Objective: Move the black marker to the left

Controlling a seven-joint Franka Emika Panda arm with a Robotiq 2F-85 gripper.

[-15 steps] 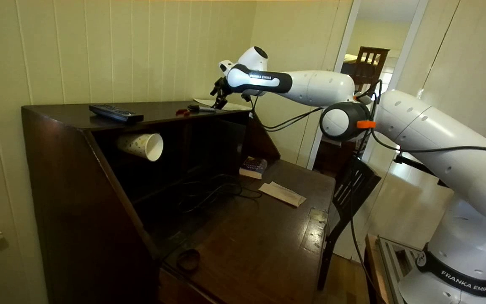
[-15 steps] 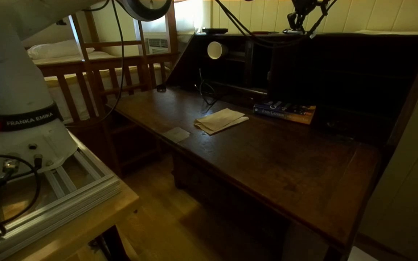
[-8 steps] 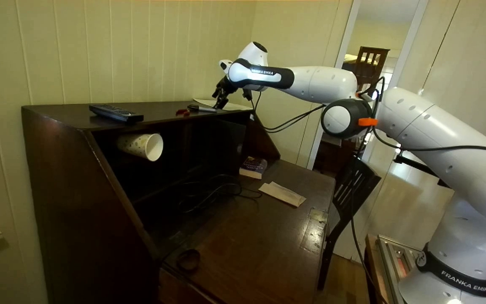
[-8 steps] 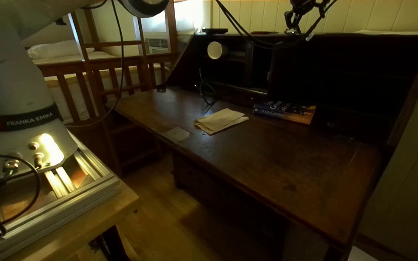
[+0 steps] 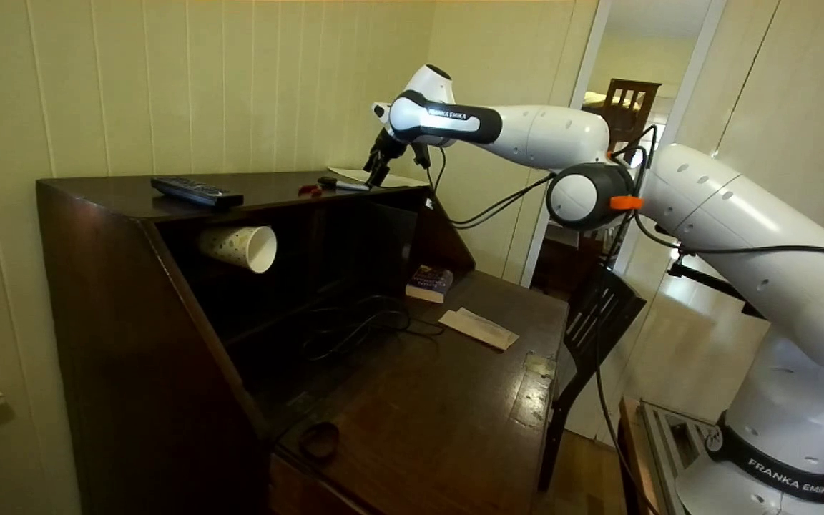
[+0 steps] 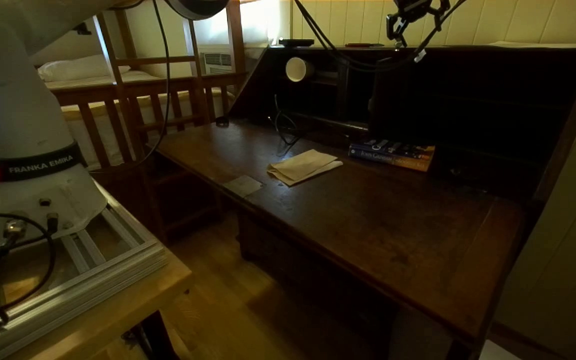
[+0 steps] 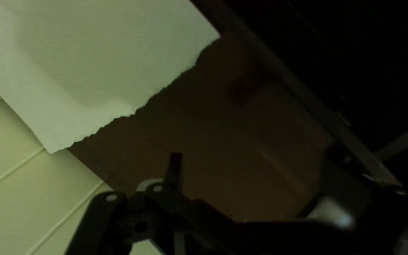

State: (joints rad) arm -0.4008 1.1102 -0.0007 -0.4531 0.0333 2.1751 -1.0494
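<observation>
Your arm has risen slightly at wrist and elbow over the last second; marker about where it lay.

In an exterior view: marker flat on the upper worktop, near the front edge, black end toward the remote, pale barrel running to your tool. One fingertip right at that pale end; touching or just beside, you can't tell. Red item near the black end, remote well apart from it. White sheet behind the tool. Cup on its side below the upper worktop. Book and folded paper on the lower worktop, near each other.

In an exterior view: your fingers sit a little further to the picture's left than a second ago, spread apart above the upper worktop's edge. Bright spot under one fingertip, too small for you to name. Remote and cup well to the picture's left.

Wrist view: you get the tool's jaws spread wide, upper worktop dark between them, nothing seen in their grip. Sheet's torn edge at upper left, panelled wall at lower left. Blurred white patch beside the right-hand finger; you can't tell whether it is the marker.
</observation>
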